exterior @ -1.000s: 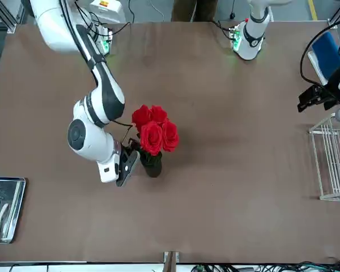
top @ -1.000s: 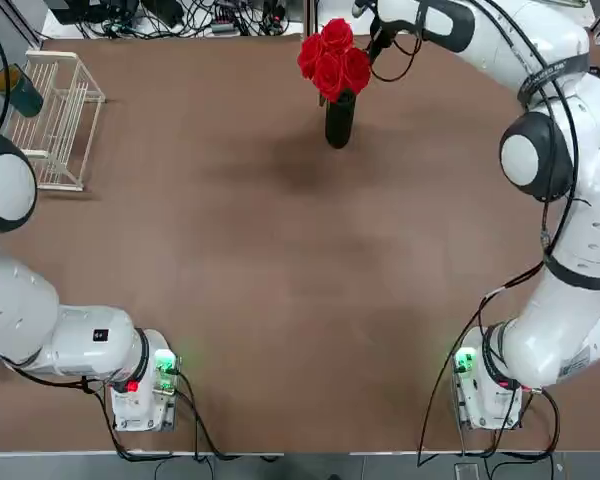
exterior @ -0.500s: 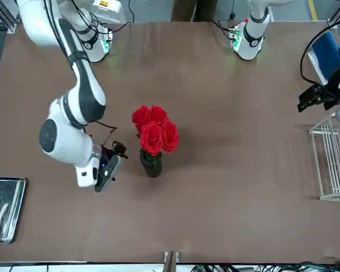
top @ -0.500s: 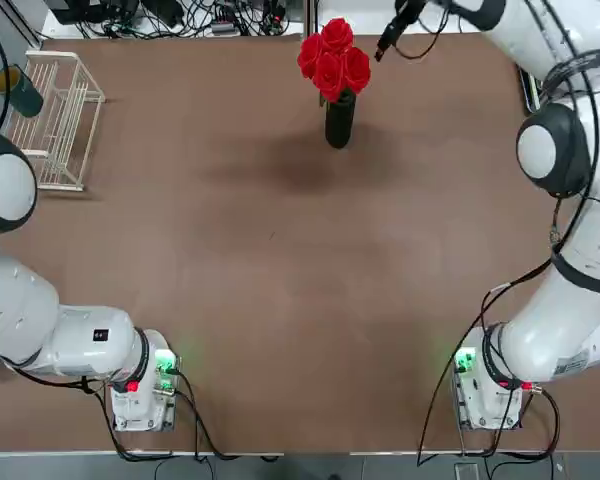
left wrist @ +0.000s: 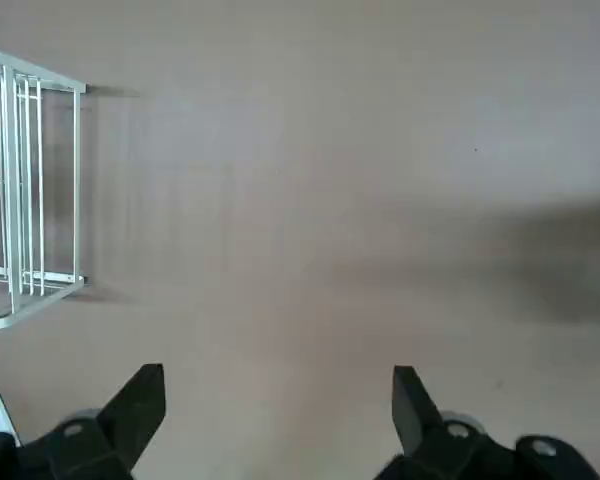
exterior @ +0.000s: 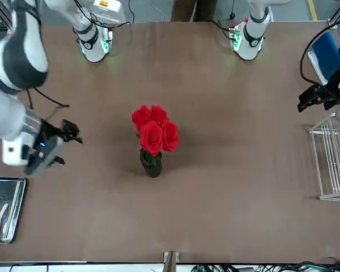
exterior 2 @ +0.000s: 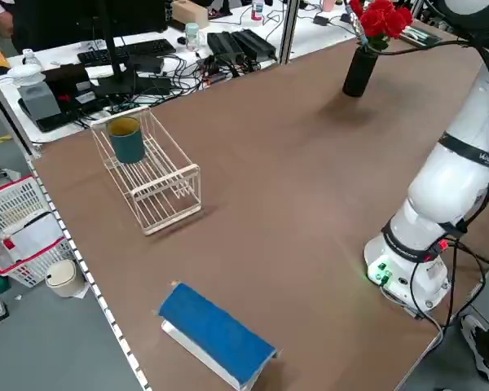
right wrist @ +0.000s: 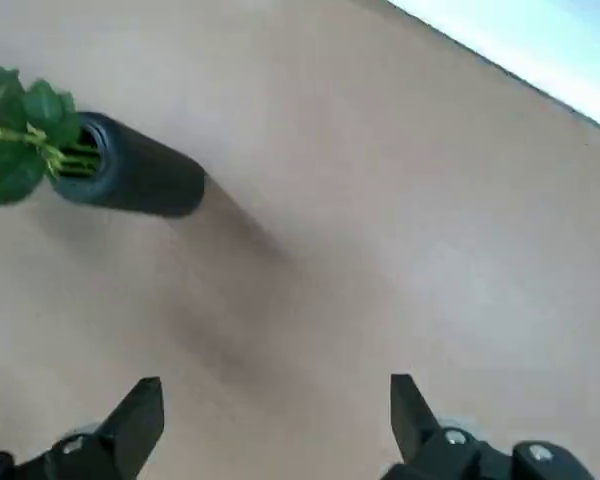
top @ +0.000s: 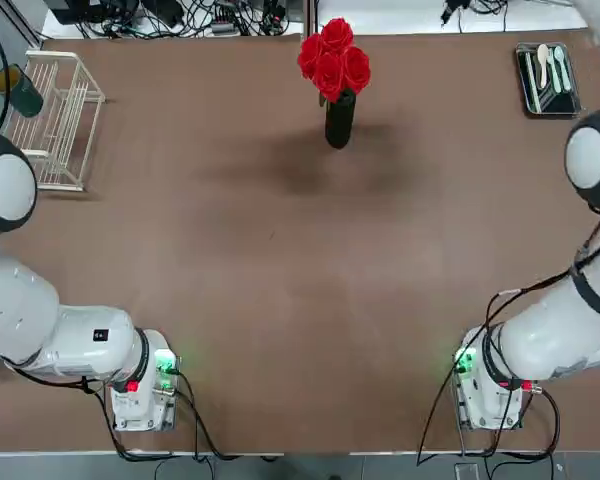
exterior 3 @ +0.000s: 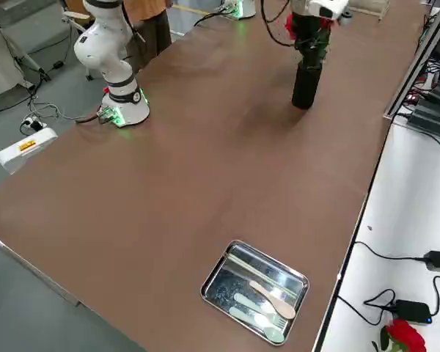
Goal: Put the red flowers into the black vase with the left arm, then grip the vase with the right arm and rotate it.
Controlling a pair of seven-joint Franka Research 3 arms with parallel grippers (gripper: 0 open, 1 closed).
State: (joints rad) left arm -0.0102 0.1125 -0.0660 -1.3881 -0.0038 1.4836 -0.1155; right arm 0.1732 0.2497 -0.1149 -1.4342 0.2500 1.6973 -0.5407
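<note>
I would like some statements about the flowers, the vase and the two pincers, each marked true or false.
1. The red flowers stand in the black vase. True.
2. The right pincer grips the vase. False: it is open and apart from it.
3. The vase lies on its side. False: it stands upright.
4. The left pincer is open, holding nothing. True.
5. A metal tray holds utensils. True.

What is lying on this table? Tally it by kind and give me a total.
Slim matte black cylinder vase: 1
Bunch of red roses with green leaves: 1
White wire rack: 1
Dark green cup: 1
Shiny metal tray: 1
Flat blue pad: 1
Total: 6
</note>
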